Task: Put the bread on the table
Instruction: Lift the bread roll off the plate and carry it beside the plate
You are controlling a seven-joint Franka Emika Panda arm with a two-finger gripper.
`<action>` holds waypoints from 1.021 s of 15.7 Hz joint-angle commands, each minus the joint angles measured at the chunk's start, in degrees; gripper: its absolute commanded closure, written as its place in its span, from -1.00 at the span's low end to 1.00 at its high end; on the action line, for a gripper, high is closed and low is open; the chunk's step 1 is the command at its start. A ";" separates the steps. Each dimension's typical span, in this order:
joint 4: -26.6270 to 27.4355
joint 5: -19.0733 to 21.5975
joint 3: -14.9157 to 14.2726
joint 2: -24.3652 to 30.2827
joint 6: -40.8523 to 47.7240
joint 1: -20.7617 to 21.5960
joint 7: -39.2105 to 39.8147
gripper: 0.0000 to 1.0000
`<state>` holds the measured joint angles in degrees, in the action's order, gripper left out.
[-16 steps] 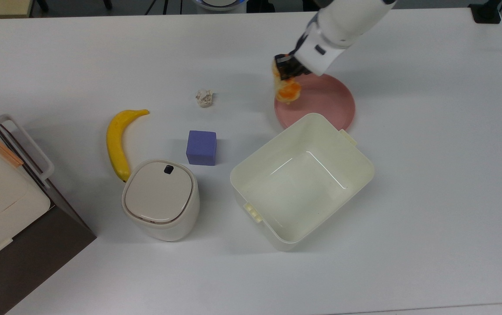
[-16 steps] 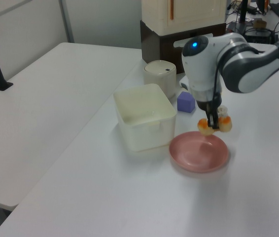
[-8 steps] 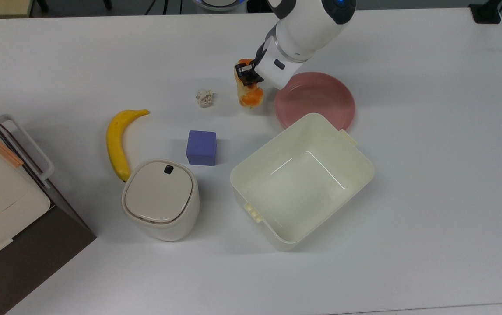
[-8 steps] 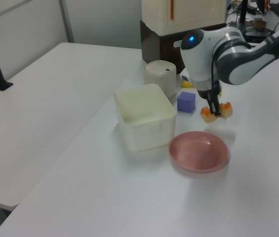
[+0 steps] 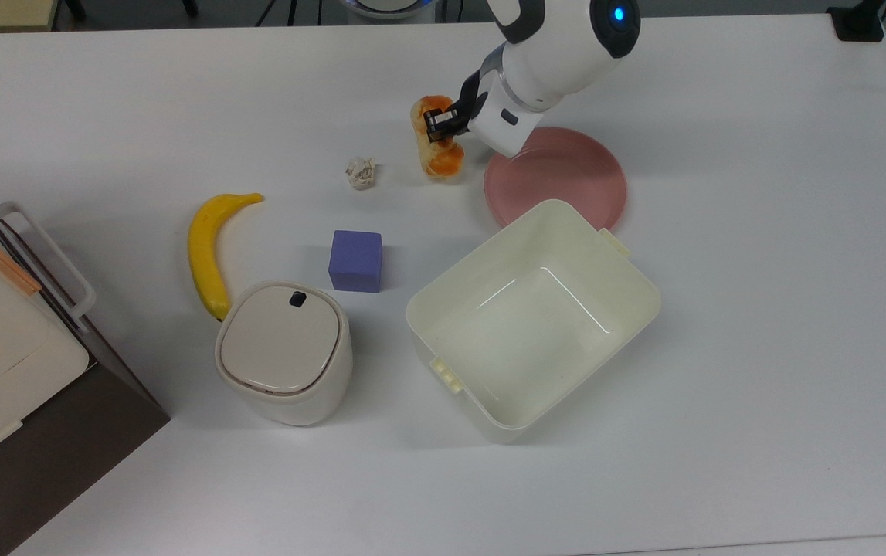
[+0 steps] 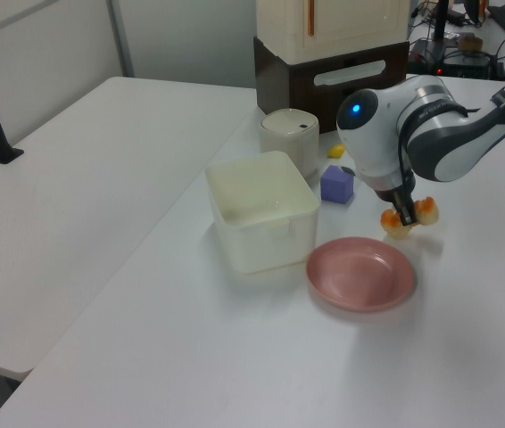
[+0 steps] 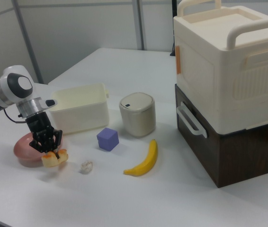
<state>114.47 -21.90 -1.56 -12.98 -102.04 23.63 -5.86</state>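
The bread (image 5: 441, 160), a small roll with an orange glaze, is held just above the white table (image 5: 759, 309), just off the pink plate's (image 5: 566, 181) edge on the top view's left. My gripper (image 5: 443, 123) is shut on the bread across its middle, black fingers on either side. In the left view the bread (image 6: 426, 211) hangs under the gripper (image 6: 407, 212), beyond the plate (image 6: 360, 272). The right view has the gripper (image 7: 49, 146) holding the bread (image 7: 53, 161) just above the tabletop beside the plate (image 7: 22, 147).
A crumpled paper ball (image 5: 360, 173) lies a short way from the bread on the top view's left. A cream tub (image 5: 535, 316) stands beside the plate. A purple cube (image 5: 355, 261), banana (image 5: 207, 251) and lidded bin (image 5: 284, 351) are further off. A large cream-and-brown box (image 7: 228, 85) stands at the table's end.
The gripper carried the bread from above the pink plate toward the top view's left and lowered it close to the tabletop beside the plate; in the last half second it shifted a little.
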 commanded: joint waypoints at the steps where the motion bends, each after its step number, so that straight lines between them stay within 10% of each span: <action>1: 1.19 -1.12 -0.37 2.17 2.72 0.71 2.51 0.36; 3: 0.93 -1.12 -0.37 2.26 4.21 0.71 3.57 -0.34; 7: 0.75 -1.47 -0.37 2.26 4.30 0.54 3.75 -0.92; 16: -5.65 -0.16 -1.16 2.26 4.39 -2.88 3.66 -1.00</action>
<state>112.14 -23.20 -2.02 -12.08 -99.00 22.87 -3.41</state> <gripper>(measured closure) 0.000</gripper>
